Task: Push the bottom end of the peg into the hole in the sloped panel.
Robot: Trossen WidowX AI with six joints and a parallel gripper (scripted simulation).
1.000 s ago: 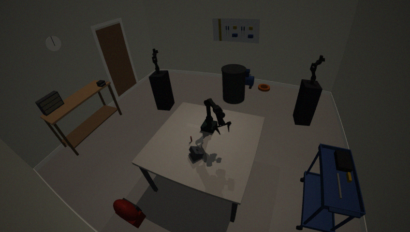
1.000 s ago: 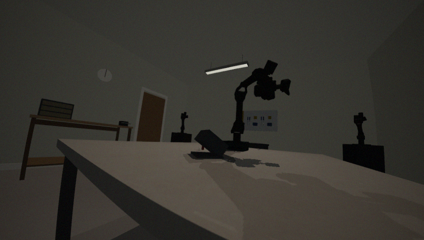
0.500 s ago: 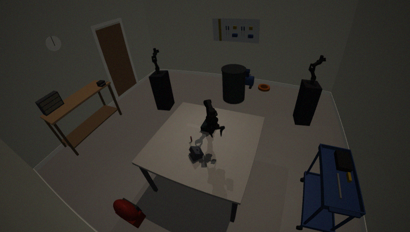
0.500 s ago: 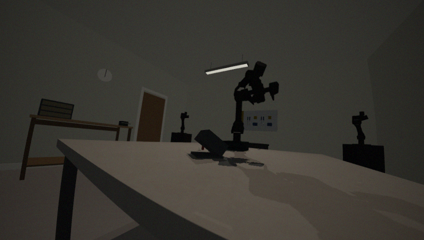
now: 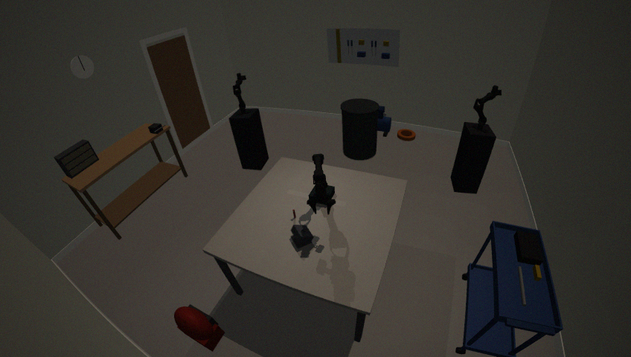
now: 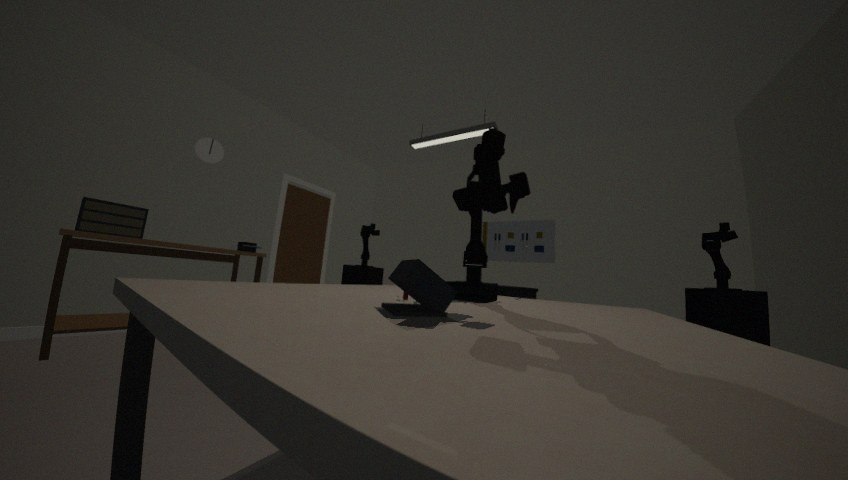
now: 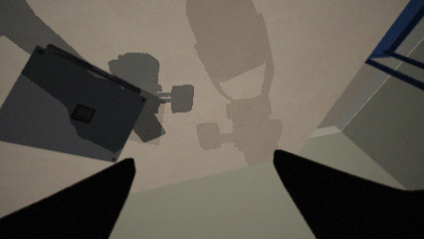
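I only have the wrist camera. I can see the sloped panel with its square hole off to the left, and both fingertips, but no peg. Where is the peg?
Observer: The top view shows the peg, small and red. It stands on the table apart from the panel, on the side toward the arm's base.
Operator: Which side of the gripper is that?
Observer: In the top view it is to the image left of the gripper, which is open and holds nothing.
Operator: How high am I?
Observer: The exterior view shows the gripper well above the table, higher than the panel's top edge.
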